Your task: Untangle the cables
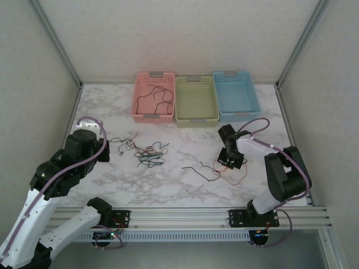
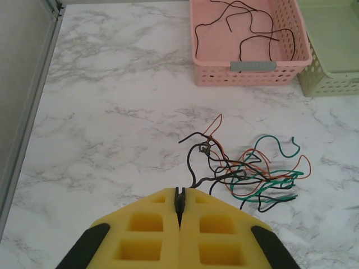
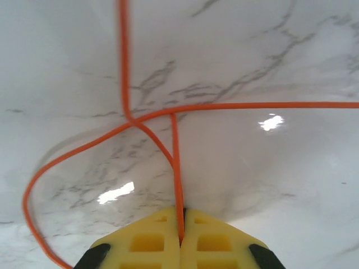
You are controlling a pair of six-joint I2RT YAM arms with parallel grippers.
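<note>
A tangle of cables [image 2: 252, 174], black, orange, red and green, lies on the marble table in front of my left gripper [image 2: 180, 197]. That gripper is shut, with nothing between its yellow fingertips. From above, the tangle [image 1: 148, 154] sits left of centre and my left gripper [image 1: 105, 152] is at its left side. My right gripper [image 3: 180, 216] is down at the table, shut on an orange cable [image 3: 176, 162] that loops and crosses itself. From above, my right gripper [image 1: 230, 162] stands over loose orange and black cables [image 1: 210, 172].
Three baskets stand in a row at the back: pink [image 1: 140, 89] with black cables in it, green [image 1: 196, 120] and blue [image 1: 235, 75]. The pink basket [image 2: 249, 75] is also ahead of my left gripper. Frame posts and walls close in both sides.
</note>
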